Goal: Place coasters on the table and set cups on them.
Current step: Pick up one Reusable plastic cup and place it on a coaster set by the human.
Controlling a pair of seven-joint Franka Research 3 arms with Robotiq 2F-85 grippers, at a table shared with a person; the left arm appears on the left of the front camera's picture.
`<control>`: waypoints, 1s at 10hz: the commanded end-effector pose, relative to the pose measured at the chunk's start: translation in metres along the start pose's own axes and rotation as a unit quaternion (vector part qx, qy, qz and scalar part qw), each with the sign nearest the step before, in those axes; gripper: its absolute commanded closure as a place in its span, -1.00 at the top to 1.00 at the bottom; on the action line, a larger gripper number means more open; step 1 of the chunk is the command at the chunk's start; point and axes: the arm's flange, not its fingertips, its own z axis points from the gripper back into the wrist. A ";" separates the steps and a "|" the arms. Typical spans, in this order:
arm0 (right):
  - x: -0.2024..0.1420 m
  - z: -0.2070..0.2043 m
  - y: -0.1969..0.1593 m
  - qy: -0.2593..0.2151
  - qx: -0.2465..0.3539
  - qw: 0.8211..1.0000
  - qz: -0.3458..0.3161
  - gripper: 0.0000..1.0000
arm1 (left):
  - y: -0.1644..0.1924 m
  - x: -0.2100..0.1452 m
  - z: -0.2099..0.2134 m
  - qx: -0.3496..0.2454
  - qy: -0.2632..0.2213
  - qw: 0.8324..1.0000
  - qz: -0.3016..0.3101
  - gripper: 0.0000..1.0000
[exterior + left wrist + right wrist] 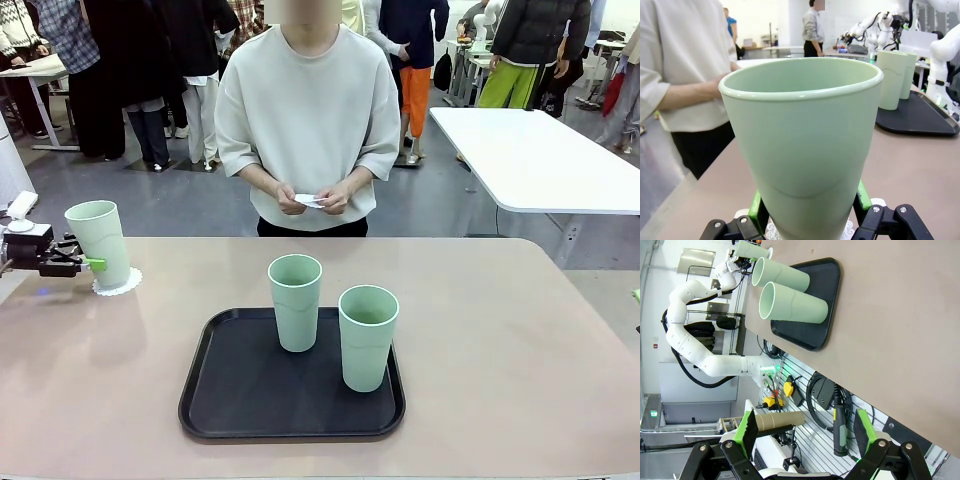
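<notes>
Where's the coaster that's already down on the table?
In the front view, the coaster lies near the far left edge of the table, under the cup that the left gripper is shut on, well left of the black tray.

Between the left gripper's (810, 202) jaws the cup (805, 145) hides most of the coaster (771, 231) beneath, its base cut by the bottom edge; beyond them, the person's (308, 120) white scrap (309, 200) is too small to tell

L hand (97, 264) grips cup (97, 232) on coaster (124, 284).
</notes>
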 end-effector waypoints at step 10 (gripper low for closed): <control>0.001 -0.001 -0.001 -0.003 0.009 1.000 0.007 1.00 | 0.003 -0.009 -0.005 -0.015 0.016 1.000 -0.015 0.66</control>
